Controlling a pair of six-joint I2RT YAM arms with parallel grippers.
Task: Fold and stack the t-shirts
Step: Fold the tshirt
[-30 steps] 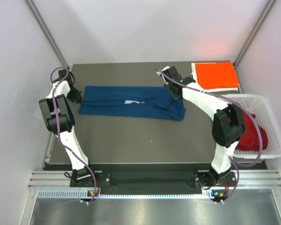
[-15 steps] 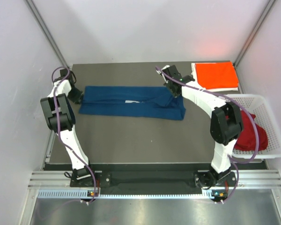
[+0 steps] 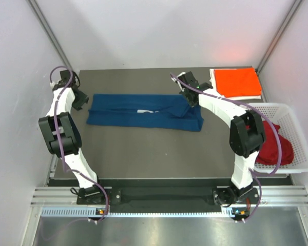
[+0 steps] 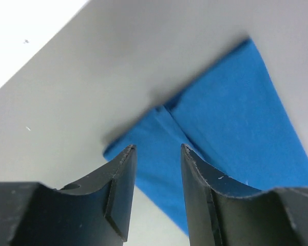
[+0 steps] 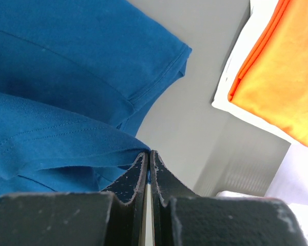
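Navy t-shirt [image 3: 128, 110], orange t-shirt [image 3: 238, 82], one each, perhaps one red t-shirt [image 3: 269, 151]

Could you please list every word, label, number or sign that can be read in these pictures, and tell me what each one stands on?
White print on the navy t-shirt: partly hidden by a fold and too small to read.
Orange t-shirt: no lettering shows.
White basket: no lettering shows.
Nothing in these views can be quoted.
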